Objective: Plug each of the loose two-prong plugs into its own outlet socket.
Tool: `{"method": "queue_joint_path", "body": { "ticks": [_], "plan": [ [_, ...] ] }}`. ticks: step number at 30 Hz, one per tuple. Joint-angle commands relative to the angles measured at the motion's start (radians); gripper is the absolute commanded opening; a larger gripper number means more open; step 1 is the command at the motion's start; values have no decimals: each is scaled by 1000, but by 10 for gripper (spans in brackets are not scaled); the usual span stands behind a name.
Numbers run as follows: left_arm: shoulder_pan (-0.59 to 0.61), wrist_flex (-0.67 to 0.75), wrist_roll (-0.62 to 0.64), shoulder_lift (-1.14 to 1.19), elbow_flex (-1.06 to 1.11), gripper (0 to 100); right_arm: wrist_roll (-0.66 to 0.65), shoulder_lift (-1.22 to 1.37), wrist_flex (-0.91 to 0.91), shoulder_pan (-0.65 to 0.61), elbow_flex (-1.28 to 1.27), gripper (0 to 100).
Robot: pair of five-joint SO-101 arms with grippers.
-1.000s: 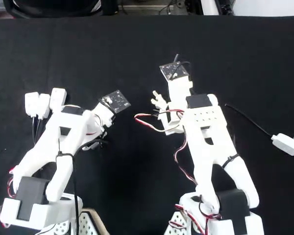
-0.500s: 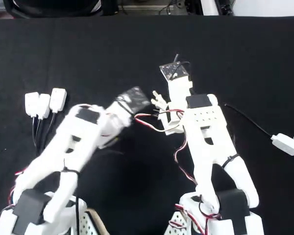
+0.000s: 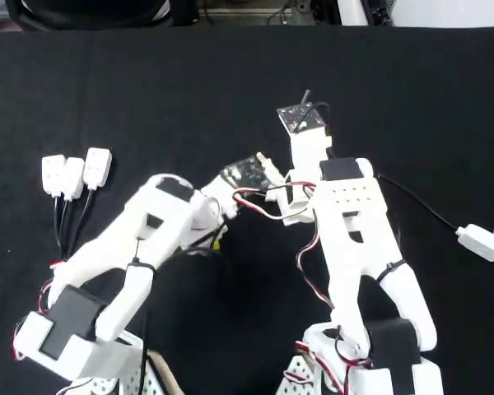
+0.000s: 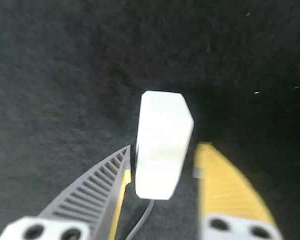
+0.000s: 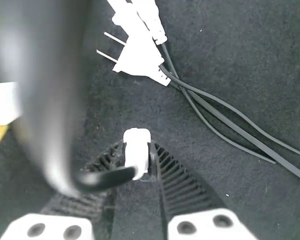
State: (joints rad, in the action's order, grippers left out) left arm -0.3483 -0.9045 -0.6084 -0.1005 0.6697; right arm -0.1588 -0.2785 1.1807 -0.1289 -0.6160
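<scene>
Where the two arms meet near the middle of the black table [image 3: 445, 99], the left arm [image 3: 148, 239] leans in diagonally and the right arm [image 3: 350, 230] extends straight forward, their wrists close together.

Left hand [image 4: 165, 150]: narrow, opening around a white block [image 4: 162, 125]. The grey ribbed finger [image 4: 100, 185] touches one side of the block and the yellow finger [image 4: 225, 190] stands on the other. A thin cable leaves the block's near end. The block rests on the table surface.

Right hand [image 5: 138, 150]: narrow, gripping a small white plug body [image 5: 136, 137] between its two ribbed fingers. A black cable [image 5: 105, 177] curls out from this plug and passes blurred close to the camera.

Loose two-prong plugs [image 5: 137, 57]: lying on the table just beyond the right hand, prongs bare, not inserted. Their black cords [image 5: 225, 120] trail away across the table.

Three white sockets [image 3: 70, 174]: side by side near the table's left edge, well apart from both hands.

One further white piece [image 3: 480, 240] with a black cord lies at the table's right edge.
</scene>
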Motion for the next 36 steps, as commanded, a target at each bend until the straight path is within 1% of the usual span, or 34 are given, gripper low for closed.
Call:
{"method": "queue_joint_path", "body": {
  "ticks": [1,5,9,14,18,24,26,29,31,34,36],
  "plan": [
    [12,-130,-12,0,-120,355,-8,-10,-3,11,8,11],
    [30,-137,-8,-29,-119,320,-8,-10,-3,12,8,11],
    [67,-137,35,-164,-53,310,-8,-5,-3,12,12,11],
    [70,-135,98,-486,130,315,-8,-5,-5,12,12,11],
    [84,-135,104,-792,295,315,-8,-5,-5,12,12,11],
    [231,-138,104,-1224,533,313,-8,-4,-6,12,8,11],
    [257,-158,103,-1339,596,313,-8,-4,-8,12,8,11],
    [231,-247,103,-1493,642,312,-8,-4,-9,11,8,11],
    [222,-272,103,-1570,661,312,-8,-4,-9,11,8,11],
    [229,-249,106,-1639,710,311,-8,-4,-9,11,8,11],
    [254,-216,106,-1643,733,310,-8,-4,-9,11,8,11]
  ]
}}
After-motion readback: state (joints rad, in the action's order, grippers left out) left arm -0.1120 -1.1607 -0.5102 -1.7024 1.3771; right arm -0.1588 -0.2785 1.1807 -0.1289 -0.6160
